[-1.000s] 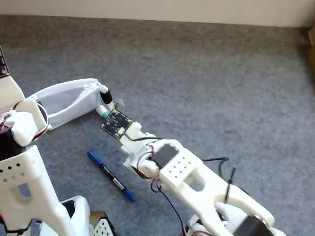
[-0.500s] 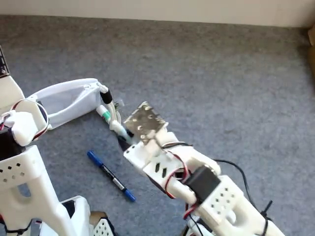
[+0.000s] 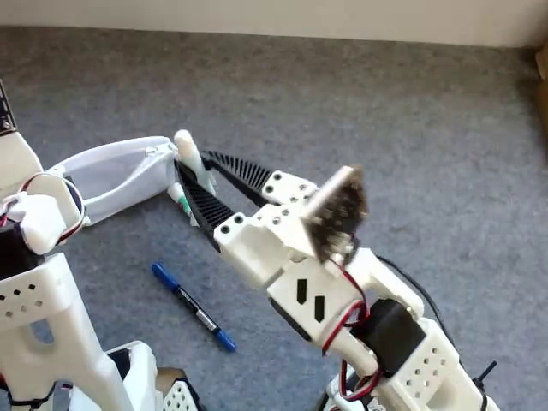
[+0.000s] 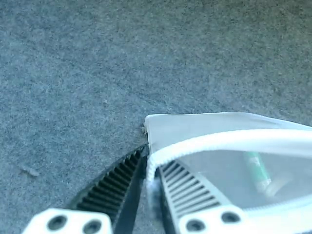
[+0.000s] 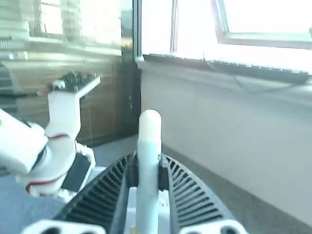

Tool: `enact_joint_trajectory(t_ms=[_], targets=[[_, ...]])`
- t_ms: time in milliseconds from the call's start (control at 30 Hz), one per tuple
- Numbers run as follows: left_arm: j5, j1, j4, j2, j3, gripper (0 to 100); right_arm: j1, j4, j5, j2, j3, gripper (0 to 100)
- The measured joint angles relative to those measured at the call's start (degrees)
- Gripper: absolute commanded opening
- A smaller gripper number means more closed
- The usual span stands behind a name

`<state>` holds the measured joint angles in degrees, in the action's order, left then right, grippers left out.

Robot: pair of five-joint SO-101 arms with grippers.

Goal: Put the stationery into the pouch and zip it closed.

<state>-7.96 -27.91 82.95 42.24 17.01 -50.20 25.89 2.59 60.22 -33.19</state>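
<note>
Right tool, gripping the white marker (end raised), should tilt it down into the pouch the left tool pinches open.

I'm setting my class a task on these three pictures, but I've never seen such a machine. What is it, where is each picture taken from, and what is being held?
These are two small white robot arms on a carpeted floor, each ending in a pincer. One picture looks down from above; the other two come from cameras on the arms' wrists. The left pincer grips the end of an open white pouch. The right pincer holds a white pen between its fingers. A blue pen lies on the grey surface.
</note>
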Motion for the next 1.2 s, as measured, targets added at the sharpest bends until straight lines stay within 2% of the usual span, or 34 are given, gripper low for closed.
enact_joint_trajectory(t_ms=[333, 500, 667, 967, 1200], targets=[[0.0, 0.0, 0.0, 0.0, 0.0, 1, 0.0, -22.2, 0.0, 0.0, 0.5, 0.4], [0.0, 0.0, 0.0, 0.0, 0.0, 1, 0.0, -28.0, 0.0, -2.0, 0.5, 0.4], [0.0, 0.0, 0.0, 0.0, 0.0, 1, -0.1, -33.9, 0.0, -10.0, 0.5, 0.4], [0.0, 0.0, 0.0, 0.0, 0.0, 1, -3.2, -45.1, 0.0, -23.9, 0.5, 0.4], [0.0, 0.0, 0.0, 0.0, 0.0, 1, -5.6, -54.2, 0.0, -27.8, -1.8, 0.4]])
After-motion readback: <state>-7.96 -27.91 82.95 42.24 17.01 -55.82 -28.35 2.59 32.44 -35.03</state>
